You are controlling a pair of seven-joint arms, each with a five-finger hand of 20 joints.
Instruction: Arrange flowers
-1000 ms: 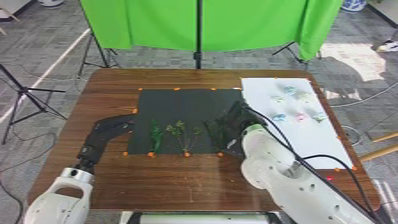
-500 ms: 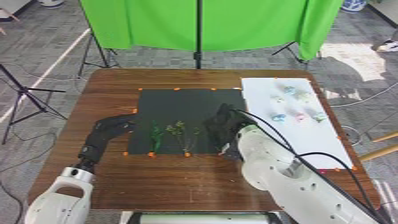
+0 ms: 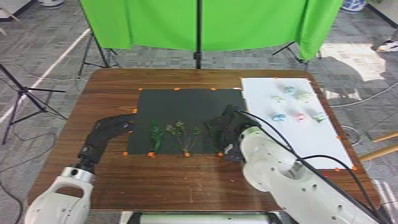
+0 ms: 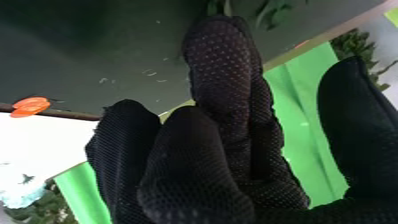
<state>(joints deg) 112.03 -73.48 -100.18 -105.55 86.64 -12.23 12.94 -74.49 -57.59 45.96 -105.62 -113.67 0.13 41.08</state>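
Green cloth (image 3: 160,25) hung behind the brown wooden surface (image 3: 204,187). At left, the left hand (image 3: 110,127) lay at the edge of a black mat (image 3: 191,107); whether it was spread or closed I could not tell. Next, on the mat, lay a leafy green stem (image 3: 155,137), then thin branching sprigs (image 3: 177,132). Farther right, the right hand (image 3: 229,125) was over the mat's right part, its fingers curled and nearly closed. Rightmost, pale blue, pink and whitish flower heads (image 3: 299,117) sat on a white sheet (image 3: 315,147).
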